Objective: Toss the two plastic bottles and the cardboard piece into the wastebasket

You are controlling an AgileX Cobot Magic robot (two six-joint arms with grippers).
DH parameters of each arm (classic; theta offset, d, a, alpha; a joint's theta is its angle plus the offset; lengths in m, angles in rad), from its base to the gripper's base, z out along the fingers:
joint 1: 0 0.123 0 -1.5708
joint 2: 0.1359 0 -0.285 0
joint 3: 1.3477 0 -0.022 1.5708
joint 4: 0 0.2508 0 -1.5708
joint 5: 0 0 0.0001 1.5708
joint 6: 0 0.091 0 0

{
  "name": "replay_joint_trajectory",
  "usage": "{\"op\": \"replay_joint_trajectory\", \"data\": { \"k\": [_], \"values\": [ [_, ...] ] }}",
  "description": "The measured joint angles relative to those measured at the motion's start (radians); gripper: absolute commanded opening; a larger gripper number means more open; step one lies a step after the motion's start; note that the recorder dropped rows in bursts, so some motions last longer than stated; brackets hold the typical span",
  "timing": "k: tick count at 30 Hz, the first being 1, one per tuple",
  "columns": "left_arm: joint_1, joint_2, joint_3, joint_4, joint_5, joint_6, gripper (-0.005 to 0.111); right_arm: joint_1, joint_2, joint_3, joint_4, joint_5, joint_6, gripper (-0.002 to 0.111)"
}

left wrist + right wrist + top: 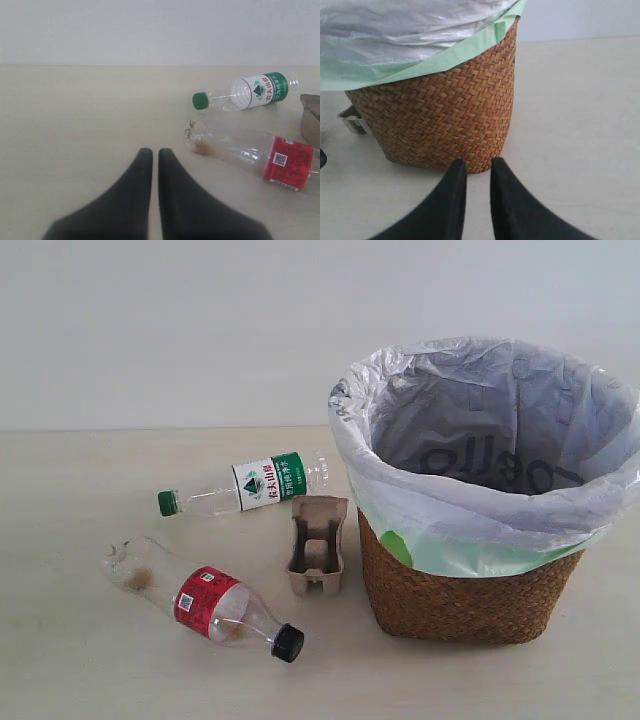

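The slim bottle with the green cap [245, 487] [250, 92] lies on its side on the table. The wider bottle with the black cap and red label [205, 602] [260, 155] lies nearer the front. The cardboard piece [318, 545] [311, 117] rests between them and the wastebasket [470, 590] [440, 120]. My left gripper [155, 152] is shut and empty, short of the red-label bottle's base. My right gripper [478, 162] is all but shut with a narrow gap, empty, just in front of the basket's foot. Neither gripper shows in the exterior view.
A translucent plastic bag [480, 440] lines the basket and folds over its rim, with a green patch [400, 545]. The pale wooden table [90, 670] runs back to a white wall. A corner of the cardboard [352, 120] peeks past the basket in the right wrist view.
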Motion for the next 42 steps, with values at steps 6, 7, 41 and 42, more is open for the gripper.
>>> {"op": "replay_joint_trajectory", "data": {
  "k": [6,7,41,42],
  "values": [
    [0.0,0.0,0.0,0.0,0.0,0.0,0.004,0.0,0.0,0.0,0.0,0.0,0.0,0.013],
    [0.0,0.0,0.0,0.0,0.0,0.0,0.004,0.0,0.0,0.0,0.0,0.0,0.0,0.013],
    [0.0,0.0,0.0,-0.482,0.03,-0.147,0.004,0.0,0.0,0.0,0.0,0.0,0.0,0.013],
    [0.0,0.0,0.0,-0.496,0.025,-0.148,0.004,0.0,0.0,0.0,0.0,0.0,0.0,0.013]
  ]
}}
